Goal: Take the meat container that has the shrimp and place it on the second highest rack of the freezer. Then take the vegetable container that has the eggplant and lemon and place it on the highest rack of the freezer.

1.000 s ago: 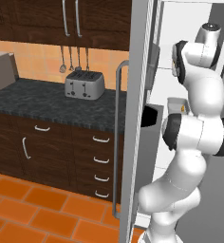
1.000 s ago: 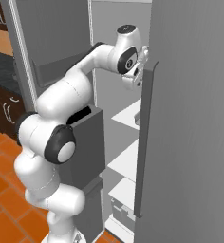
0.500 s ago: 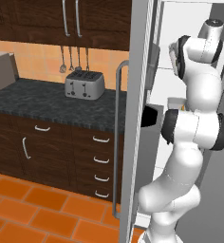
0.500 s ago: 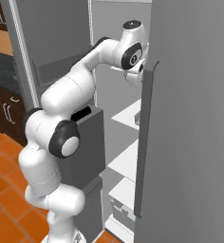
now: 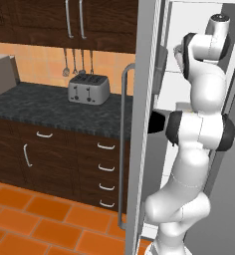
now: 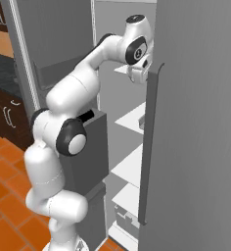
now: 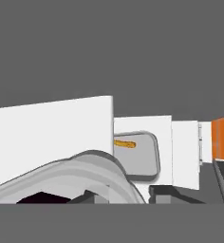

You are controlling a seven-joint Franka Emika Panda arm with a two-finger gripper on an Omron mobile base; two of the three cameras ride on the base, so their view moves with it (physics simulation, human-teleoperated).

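My gripper reaches into the open freezer at the level of the highest rack, its fingers hidden behind the door edge. In the hand view, the curved grey rim of a container lies very close under the hand, beside the white slab of the highest rack. I cannot tell whether the fingers still touch it. The eggplant is partly visible and the lemon is hidden. One shelf lower, the grey meat container with the orange shrimp rests flat on the second highest rack.
The freezer door stands open right next to the hand, and another open door panel stands to the arm's left. Lower white shelves step down inside. A counter with a toaster lies to the left.
The wrist has risen a little near the top shelf. The base and the shelves have not shifted.
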